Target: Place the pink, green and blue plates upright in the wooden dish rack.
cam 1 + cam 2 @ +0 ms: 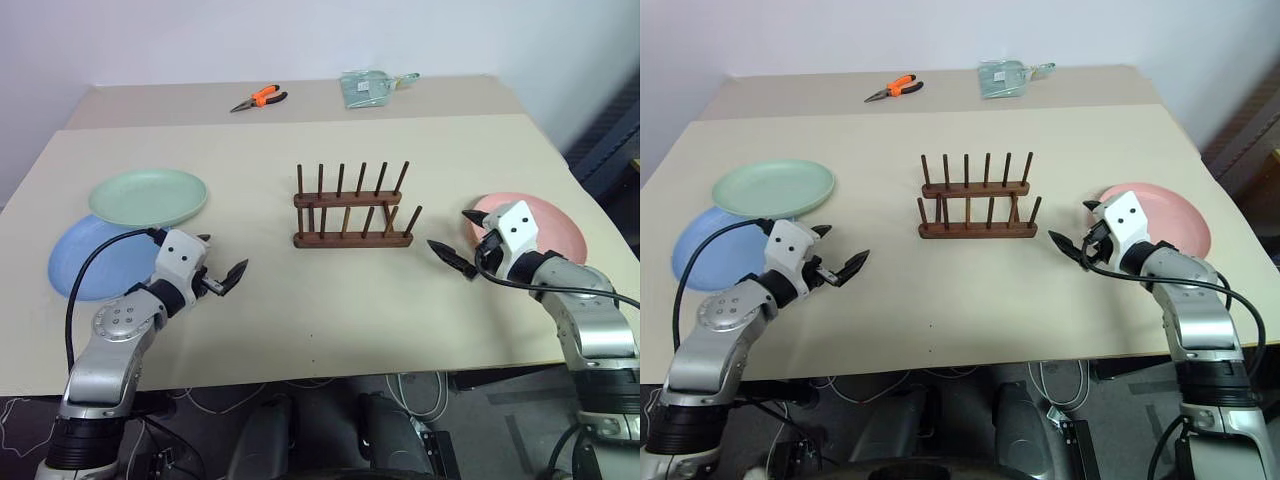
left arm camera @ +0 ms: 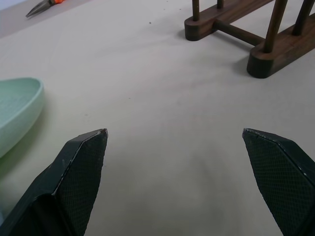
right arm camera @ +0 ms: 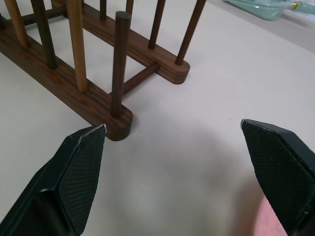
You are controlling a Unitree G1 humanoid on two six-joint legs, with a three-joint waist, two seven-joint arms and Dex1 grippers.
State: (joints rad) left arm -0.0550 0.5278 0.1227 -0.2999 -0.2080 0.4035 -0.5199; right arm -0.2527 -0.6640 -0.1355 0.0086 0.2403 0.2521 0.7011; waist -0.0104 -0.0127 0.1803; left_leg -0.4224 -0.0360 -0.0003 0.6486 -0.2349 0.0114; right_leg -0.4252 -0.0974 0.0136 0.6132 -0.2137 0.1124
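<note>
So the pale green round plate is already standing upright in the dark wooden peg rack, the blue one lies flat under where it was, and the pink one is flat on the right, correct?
Not quite. In the left eye view the pale green round plate lies flat on the table, overlapping the light blue plate; the dark wooden peg rack holds nothing. The salmon pink plate does lie flat on the right.

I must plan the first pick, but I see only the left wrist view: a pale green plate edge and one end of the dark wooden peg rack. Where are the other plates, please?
Observer: The round light blue plate lies flat on the robot's left, partly under the round mint green plate.
Operator: And the pink one?
Observer: The round salmon pink plate lies flat on the right side of the beige table, just behind the right gripper.
Operator: Is anything in the rack already?
Observer: No, the dark brown wooden dish rack stands empty at the table's middle.
Operator: Does the right gripper hold something?
Observer: No, it is open and holds nothing.
</note>
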